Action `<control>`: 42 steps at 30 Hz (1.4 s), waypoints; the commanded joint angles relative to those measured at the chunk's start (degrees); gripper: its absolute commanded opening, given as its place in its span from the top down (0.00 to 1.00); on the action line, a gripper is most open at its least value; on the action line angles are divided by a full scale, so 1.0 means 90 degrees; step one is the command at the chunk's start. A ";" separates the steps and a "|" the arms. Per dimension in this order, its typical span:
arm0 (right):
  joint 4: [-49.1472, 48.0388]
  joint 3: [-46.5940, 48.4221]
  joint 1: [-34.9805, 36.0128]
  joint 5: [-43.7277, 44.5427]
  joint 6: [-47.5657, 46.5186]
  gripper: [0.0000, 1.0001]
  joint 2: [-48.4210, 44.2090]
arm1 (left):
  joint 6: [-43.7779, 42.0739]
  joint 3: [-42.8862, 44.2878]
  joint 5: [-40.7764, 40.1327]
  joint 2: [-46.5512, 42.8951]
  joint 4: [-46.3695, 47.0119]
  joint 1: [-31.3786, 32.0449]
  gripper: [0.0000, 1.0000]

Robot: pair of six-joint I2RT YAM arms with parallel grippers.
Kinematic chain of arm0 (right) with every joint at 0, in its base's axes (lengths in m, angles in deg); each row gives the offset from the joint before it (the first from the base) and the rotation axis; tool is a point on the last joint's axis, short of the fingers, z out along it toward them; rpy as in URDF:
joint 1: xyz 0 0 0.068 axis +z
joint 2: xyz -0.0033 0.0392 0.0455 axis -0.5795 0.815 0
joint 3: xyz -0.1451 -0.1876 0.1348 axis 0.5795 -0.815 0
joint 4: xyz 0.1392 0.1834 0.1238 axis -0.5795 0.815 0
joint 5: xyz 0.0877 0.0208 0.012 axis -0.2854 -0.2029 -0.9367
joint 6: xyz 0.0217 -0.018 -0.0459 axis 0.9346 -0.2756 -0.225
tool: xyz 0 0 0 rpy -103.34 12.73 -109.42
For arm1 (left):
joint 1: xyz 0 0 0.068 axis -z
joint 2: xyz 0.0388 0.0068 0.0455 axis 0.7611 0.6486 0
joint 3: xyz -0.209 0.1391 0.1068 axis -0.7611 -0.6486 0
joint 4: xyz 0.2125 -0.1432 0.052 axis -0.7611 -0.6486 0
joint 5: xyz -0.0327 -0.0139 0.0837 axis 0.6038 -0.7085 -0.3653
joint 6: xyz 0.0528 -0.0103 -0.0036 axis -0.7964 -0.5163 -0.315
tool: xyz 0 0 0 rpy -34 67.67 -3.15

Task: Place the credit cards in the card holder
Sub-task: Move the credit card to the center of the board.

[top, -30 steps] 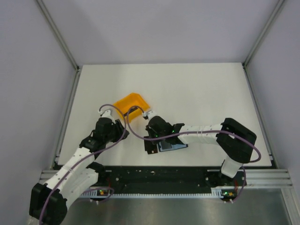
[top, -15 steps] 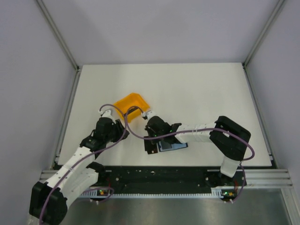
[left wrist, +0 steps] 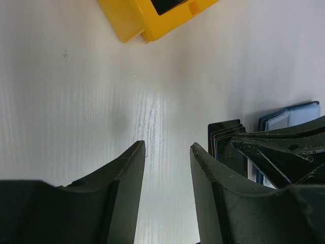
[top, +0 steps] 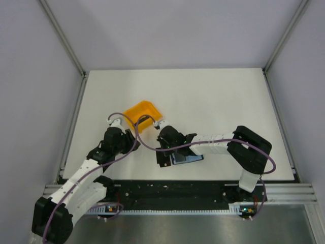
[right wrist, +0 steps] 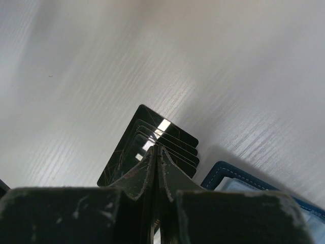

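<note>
A: Status on the right side?

B: The right gripper (right wrist: 155, 151) has its fingers pressed together just over the credit cards (right wrist: 161, 133), holding nothing. The stack fans out slightly beyond the tips, flat on the table (right wrist: 76, 76).

A: And the card holder (right wrist: 228, 171)?

B: It lies open just beside the cards, pale blue lining up, partly hidden under the right arm in the overhead view.

A: The other arm?

B: The left gripper (left wrist: 167, 146) hangs parted and empty, between the orange bin (left wrist: 147, 18) and the cards, touching nothing.

A: Which step is this, then?

B: Picking up, I'd judge: the cards are not yet gripped. Once a card is gripped, the free edge needs lining up with the pocket mouth and sliding in at a shallow angle. The holder is loose, so it may skate unless the left gripper pins it. Whether the pocket gapes enough, I can't tell.
</note>
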 commanded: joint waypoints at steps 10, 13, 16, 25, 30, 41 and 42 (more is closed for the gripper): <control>0.0163 -0.0127 -0.0049 -0.0332 0.0084 1.00 -0.0083 | -0.0041 -0.0085 0.0083 0.0021 0.0287 -0.0028 0.53; 0.0163 -0.0264 -0.0039 -0.0342 0.0162 1.00 -0.0181 | -0.0041 -0.0115 0.0103 0.0099 0.0394 -0.0028 0.53; 0.0172 -0.0391 -0.0029 -0.0381 0.0211 1.00 -0.0308 | -0.0031 -0.0066 0.0142 0.0206 0.0404 -0.0037 0.53; 0.0211 -0.0684 0.0224 -0.0332 0.0455 1.00 -0.0601 | -0.0031 -0.0056 0.0122 0.0138 0.0365 -0.0028 0.53; 0.0260 -0.0840 0.0351 -0.0225 0.0611 1.00 -0.0698 | -0.0041 -0.0046 0.0132 0.0128 0.0355 -0.0037 0.53; 0.0251 -0.0949 0.0547 0.0144 0.0622 1.00 -0.1225 | -0.0031 -0.0056 0.0122 0.0060 0.0287 -0.0037 0.53; 0.0241 -0.0880 0.0528 0.0214 0.0534 1.00 -0.1313 | -0.0041 -0.0056 0.0113 0.0050 0.0296 -0.0028 0.53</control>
